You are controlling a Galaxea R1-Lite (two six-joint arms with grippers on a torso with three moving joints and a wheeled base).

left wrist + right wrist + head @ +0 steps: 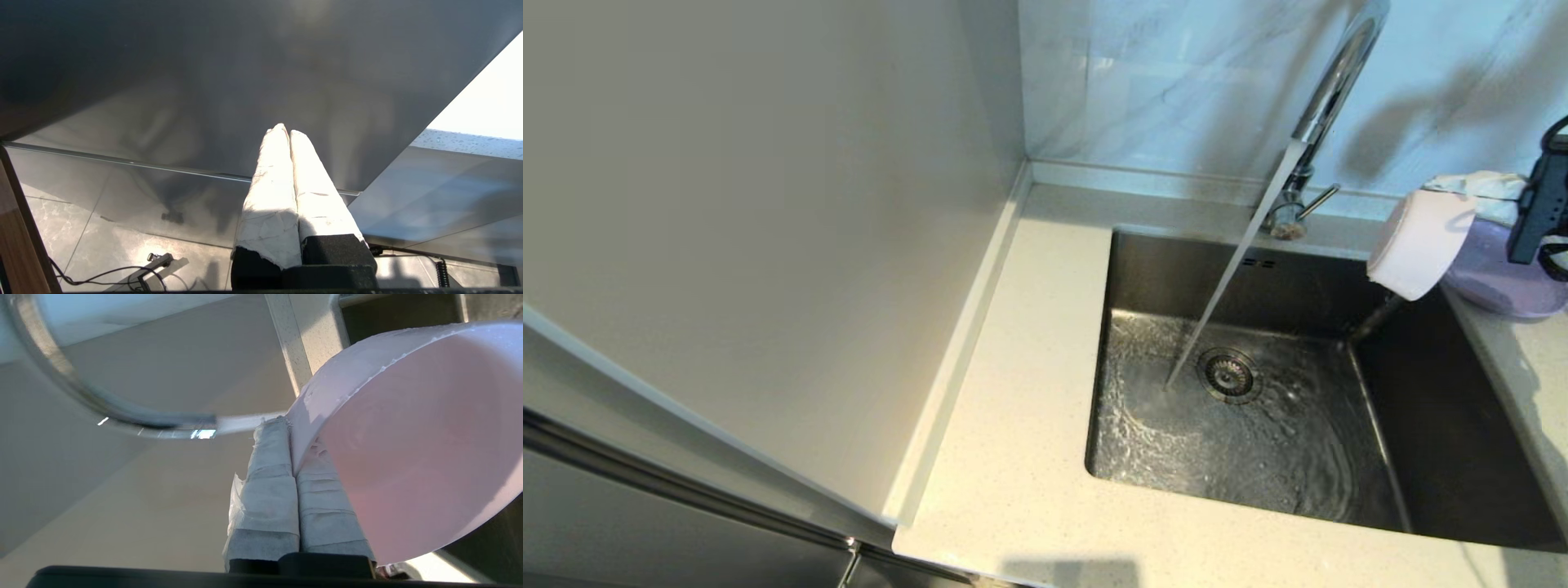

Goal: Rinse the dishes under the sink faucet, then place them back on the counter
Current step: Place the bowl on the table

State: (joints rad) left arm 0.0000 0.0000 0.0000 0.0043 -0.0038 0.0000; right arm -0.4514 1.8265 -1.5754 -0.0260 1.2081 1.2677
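Observation:
In the head view the pale pink bowl [1417, 243] hangs tipped on its side over the back right corner of the steel sink [1454, 425]. My right gripper [1474, 186] is shut on its rim. The right wrist view shows the taped gripper [291, 425] pinching the wall of the bowl [412, 457], one finger inside and one outside. The lavender plate [1507, 282] lies on the counter [1021, 392] right of the sink, partly behind the bowl. Water runs from the chrome faucet [1331, 90] into the basin. My left gripper [285, 131] is shut and holds nothing.
The water stream [1225, 286] lands beside the drain strainer [1227, 374]. A grey panel [768, 229] walls off the counter's left side. The faucet lever [1319, 202] sticks out toward the bowl. The left gripper sits low beside a grey cabinet panel [204, 81], above the floor.

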